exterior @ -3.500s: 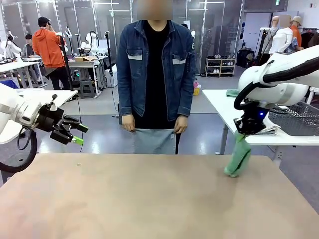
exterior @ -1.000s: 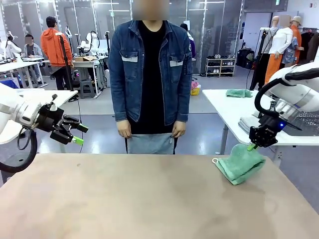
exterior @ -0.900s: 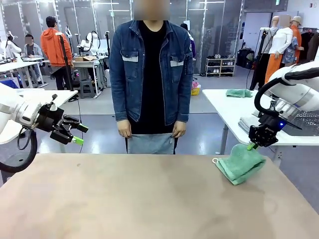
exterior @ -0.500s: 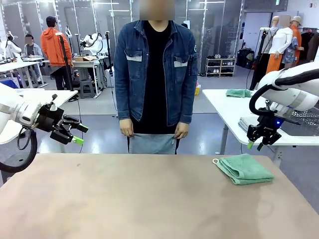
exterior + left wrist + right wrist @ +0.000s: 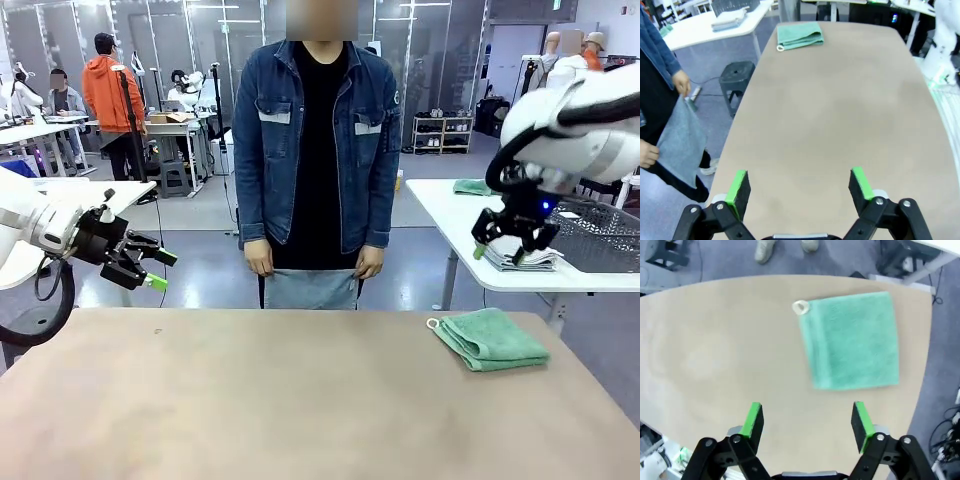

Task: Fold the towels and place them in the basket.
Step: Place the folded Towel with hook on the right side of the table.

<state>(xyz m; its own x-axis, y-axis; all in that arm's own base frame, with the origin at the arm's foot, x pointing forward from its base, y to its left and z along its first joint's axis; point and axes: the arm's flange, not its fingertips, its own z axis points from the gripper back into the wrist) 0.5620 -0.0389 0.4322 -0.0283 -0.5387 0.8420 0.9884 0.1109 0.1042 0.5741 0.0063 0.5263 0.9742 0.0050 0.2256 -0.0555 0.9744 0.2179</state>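
Right claw (image 5: 498, 255) spread above one folded green towel (image 5: 490, 339).

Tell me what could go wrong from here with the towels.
The folded green towel lies close to the table's edge; a clumsy regrasp by the open right gripper could unfold it or push it off. The basket stands on a side table, so the fold may slip during the carry.

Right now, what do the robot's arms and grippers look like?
The left arm and right arm are glossy white, rounded; a black cable loops below the left. The left gripper and right gripper are black, two-fingered, with green pads. A blue light glows by the right gripper.
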